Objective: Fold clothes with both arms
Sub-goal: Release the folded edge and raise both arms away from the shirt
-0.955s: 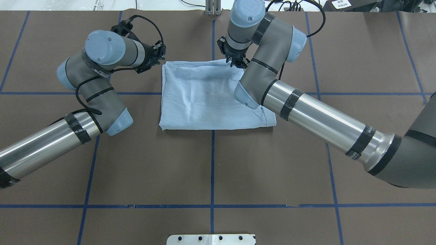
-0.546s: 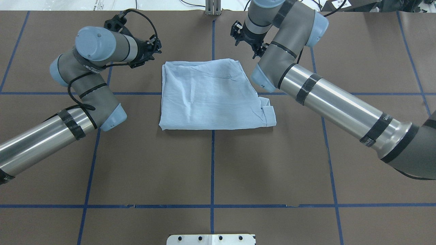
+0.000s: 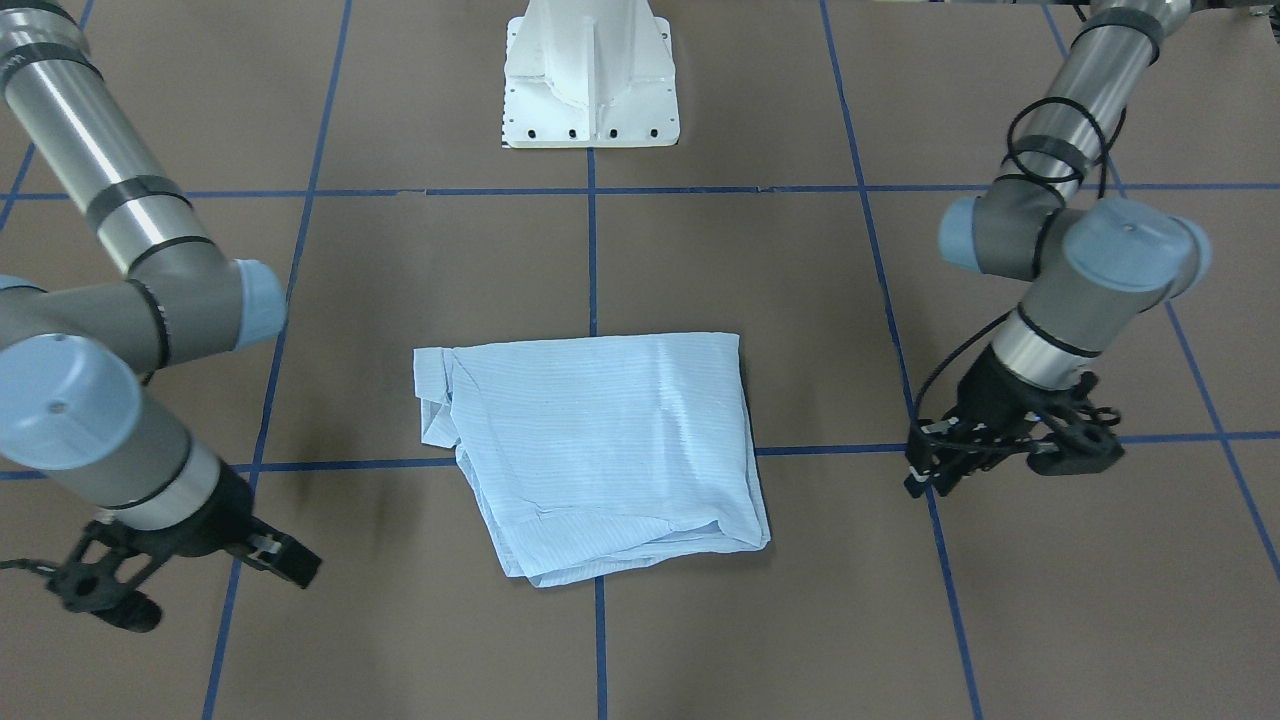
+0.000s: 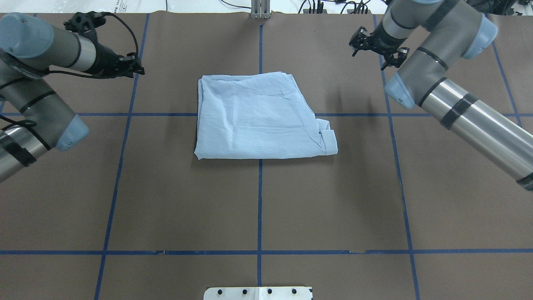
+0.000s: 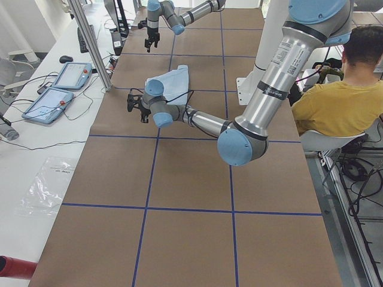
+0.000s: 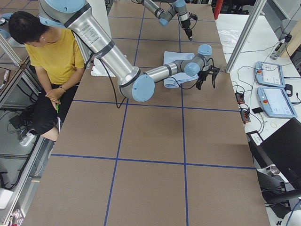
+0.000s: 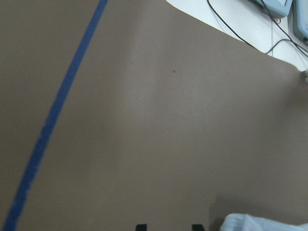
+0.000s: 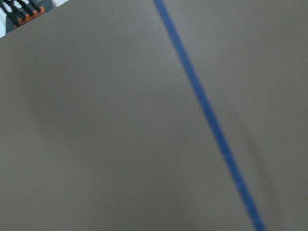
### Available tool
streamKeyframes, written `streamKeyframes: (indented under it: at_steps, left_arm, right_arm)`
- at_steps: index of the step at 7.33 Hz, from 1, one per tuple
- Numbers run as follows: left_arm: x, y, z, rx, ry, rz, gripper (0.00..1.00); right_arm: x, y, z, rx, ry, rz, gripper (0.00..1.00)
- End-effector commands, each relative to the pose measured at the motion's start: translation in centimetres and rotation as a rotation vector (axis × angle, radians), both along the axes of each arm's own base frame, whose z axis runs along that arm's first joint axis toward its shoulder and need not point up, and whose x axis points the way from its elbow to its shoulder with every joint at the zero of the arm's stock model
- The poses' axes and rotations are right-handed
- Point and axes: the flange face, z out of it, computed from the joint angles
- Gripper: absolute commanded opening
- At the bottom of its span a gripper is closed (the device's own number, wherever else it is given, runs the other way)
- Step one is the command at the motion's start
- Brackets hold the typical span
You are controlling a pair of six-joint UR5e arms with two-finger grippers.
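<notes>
The pale blue shirt [image 4: 258,121] lies folded in a rough rectangle on the brown table cover [image 4: 187,208], straddling the crossing of 2 blue tape lines [image 4: 260,200]. Seen from overhead, its near edge and left edge run fairly straight. The right edge slants outward toward the robot and ends in a small bunched flap at the near right corner. From across the table, stacked layers show along the shirt's far edge.

The left gripper [image 4: 139,70] hangs off the shirt's far left corner, well apart from the cloth. Its wrist camera shows the 2 fingertips [image 7: 140,227] parted, with bare table cover between them and a sliver of shirt at the frame's lower right. The right gripper [image 4: 377,49] hangs well off the far right corner, also clear of the cloth. Its jaws are wide open.

Bare cover surrounds the shirt on all 4 sides.
</notes>
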Motion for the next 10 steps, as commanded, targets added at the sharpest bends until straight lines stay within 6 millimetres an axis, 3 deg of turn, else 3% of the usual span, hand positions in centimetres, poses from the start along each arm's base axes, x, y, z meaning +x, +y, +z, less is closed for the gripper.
streamKeyframes:
  at_steps: [1,2,3,4,5,6,7,8,9,10]
  left_arm:
    - [-13.5,0.3,6.0,0.191,-0.089,0.138,0.8]
    - [-19.3,2.0,8.2,0.252,-0.126,0.14,1.0]
    - [-23.7,5.3,12.2,0.299,-0.193,0.16,1.0]
    - [-25.2,7.2,15.6,0.31,-0.259,0.208,1.0]
    - [-28.8,8.7,17.0,0.303,-0.283,0.188,1.0]
    - [-33.9,11.8,16.3,0.282,-0.29,0.105,1.0]
    - [-34.6,13.5,15.1,0.264,-0.289,0.108,1.0]
    - [-34.4,13.3,15.0,0.242,-0.321,0.149,1.0]
    - [-33.7,12.5,15.7,0.279,-0.367,0.209,1.0]
    - [-34.4,11.7,15.9,0.283,-0.407,0.197,1.0]
  right_arm:
    - [12.7,3.1,7.7,0.092,0.009,-0.102,1.0]
    - [17.9,5.4,12.0,0.163,0.042,-0.188,1.0]
    - [23.7,7.6,15.7,0.234,0.07,-0.241,1.0]
    - [28.2,8.6,17.9,0.247,0.09,-0.266,1.0]
    - [32.8,9.1,19.3,0.253,0.123,-0.312,1.0]
    - [36.4,9.8,19.5,0.283,0.154,-0.389,1.0]
    - [36.6,10.5,18.1,0.247,0.193,-0.455,1.0]
    - [37.0,10.8,17.7,0.21,0.239,-0.486,1.0]
    - [35.0,10.7,17.7,0.207,0.226,-0.511,1.0]
    - [35.0,11.0,18.2,0.201,0.217,-0.51,1.0]
